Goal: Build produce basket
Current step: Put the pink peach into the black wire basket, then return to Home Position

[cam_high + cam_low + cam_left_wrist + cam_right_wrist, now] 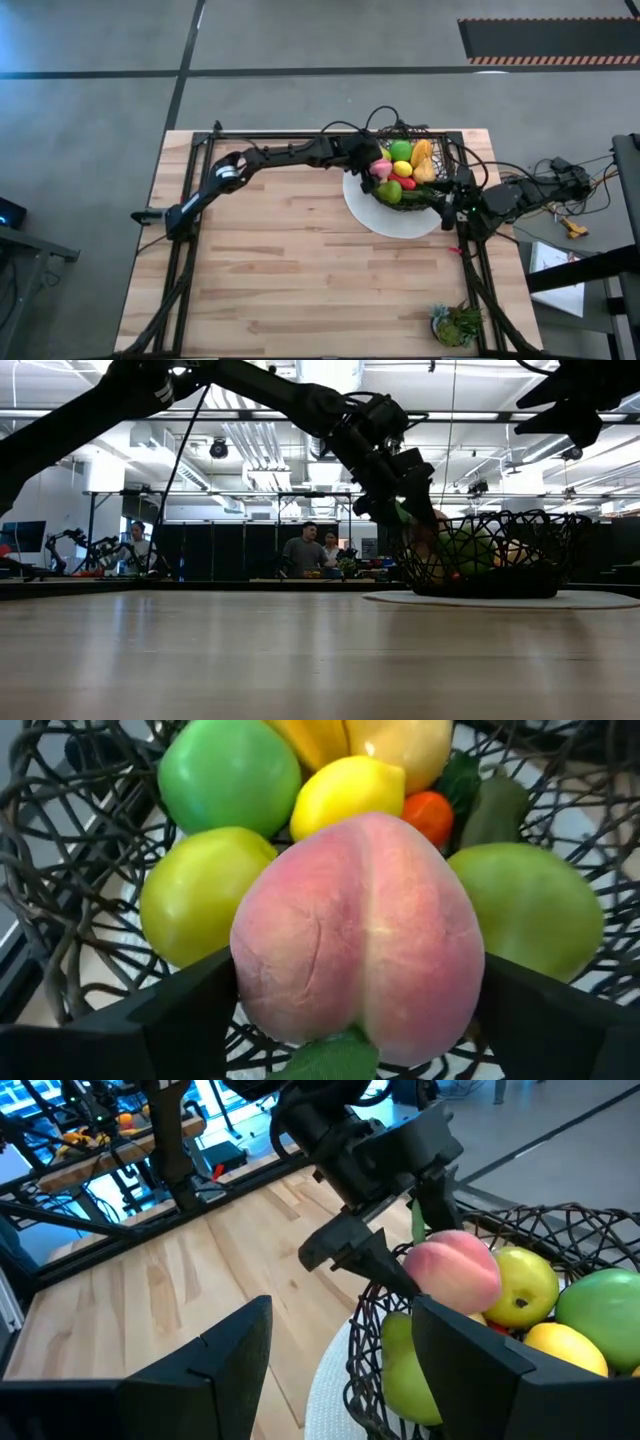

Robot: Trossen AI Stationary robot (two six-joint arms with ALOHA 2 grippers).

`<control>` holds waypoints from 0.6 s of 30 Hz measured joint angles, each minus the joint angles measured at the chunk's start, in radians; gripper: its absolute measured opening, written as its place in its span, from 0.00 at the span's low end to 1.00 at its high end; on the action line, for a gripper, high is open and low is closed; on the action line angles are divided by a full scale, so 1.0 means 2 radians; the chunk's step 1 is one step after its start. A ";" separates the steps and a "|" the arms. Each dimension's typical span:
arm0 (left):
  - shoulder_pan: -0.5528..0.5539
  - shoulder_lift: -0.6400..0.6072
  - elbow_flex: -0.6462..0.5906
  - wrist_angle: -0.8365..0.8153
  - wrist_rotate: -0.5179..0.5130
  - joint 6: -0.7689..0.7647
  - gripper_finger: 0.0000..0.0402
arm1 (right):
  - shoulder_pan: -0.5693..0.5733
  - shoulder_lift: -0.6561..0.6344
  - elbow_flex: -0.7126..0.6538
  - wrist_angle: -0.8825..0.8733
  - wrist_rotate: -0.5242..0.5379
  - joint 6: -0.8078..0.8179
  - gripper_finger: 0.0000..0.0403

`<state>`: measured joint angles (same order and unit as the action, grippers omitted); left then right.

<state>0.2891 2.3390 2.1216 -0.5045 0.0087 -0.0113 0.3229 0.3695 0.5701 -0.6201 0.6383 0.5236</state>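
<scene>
The dark wire basket [432, 150] stands on a white round plate [400, 222] at the table's far right. It holds green apples [228, 772], a lemon [345, 792], an orange piece [430, 815] and other toy produce. My left gripper [372, 166] reaches in over the basket's left rim and is opening around a pink peach [365, 935]. The peach also shows in the right wrist view [452, 1272]. My right gripper [340, 1380] is open and empty, beside the basket's right near side, above the plate's edge. My left gripper has the peach between its two fingers [180, 1015], one on each rounded side [255, 950]. Its leaf end [330, 1060] points back toward the gripper. The fingers slant down from the table's left. The peach sits at rim height above the other fruit; whether it rests on them I cannot tell.
A leafy green plant tuft [457, 323] stands at the table's near right corner. The wooden tabletop [290, 260] lies left of and nearer than the plate. In the low view, people [300, 550] stand in the room behind the table.
</scene>
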 joint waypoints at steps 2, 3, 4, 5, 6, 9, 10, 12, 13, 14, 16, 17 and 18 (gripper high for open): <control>0.004 0.000 0.000 0.000 0.005 -0.001 0.91 | 0.000 0.000 0.000 0.000 0.000 0.000 0.56; 0.006 0.000 0.000 0.000 0.008 -0.003 0.93 | 0.000 0.000 -0.001 0.000 0.000 0.000 0.56; 0.008 0.000 0.000 0.000 0.009 -0.004 0.95 | 0.000 0.000 -0.001 -0.001 -0.001 0.000 0.56; 0.010 0.000 0.000 -0.001 0.010 -0.004 0.97 | 0.000 0.000 -0.001 -0.002 -0.001 0.000 0.56; 0.012 0.000 0.000 0.000 0.009 -0.005 0.98 | 0.000 0.000 -0.001 -0.002 -0.002 0.000 0.56; 0.016 0.000 0.000 0.002 0.008 -0.017 0.98 | 0.000 0.000 -0.001 -0.002 -0.004 -0.001 0.56; 0.016 0.000 0.000 0.002 0.006 -0.017 0.97 | 0.000 0.000 -0.001 -0.002 -0.004 -0.001 0.56; 0.016 -0.001 0.003 -0.002 0.006 -0.017 0.96 | 0.000 0.000 -0.001 -0.002 -0.004 -0.002 0.56; 0.016 -0.003 0.003 -0.004 0.006 -0.017 0.96 | 0.000 0.000 -0.001 -0.004 -0.005 -0.002 0.56; 0.016 -0.006 0.003 -0.005 0.006 -0.017 0.96 | 0.000 0.000 -0.001 -0.007 -0.005 -0.002 0.56; 0.016 -0.014 0.003 -0.005 0.006 -0.015 0.96 | 0.000 0.000 -0.001 -0.016 -0.005 -0.002 0.56; 0.016 -0.020 0.003 -0.008 0.006 -0.014 0.96 | 0.000 0.000 -0.001 -0.022 -0.005 -0.001 0.56; 0.015 -0.026 0.003 -0.008 0.006 -0.013 0.96 | 0.000 0.000 -0.001 -0.028 -0.005 0.000 0.56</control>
<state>0.3193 2.2877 2.1281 -0.5198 0.0216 -0.0382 0.3229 0.3695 0.5686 -0.6754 0.6287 0.5239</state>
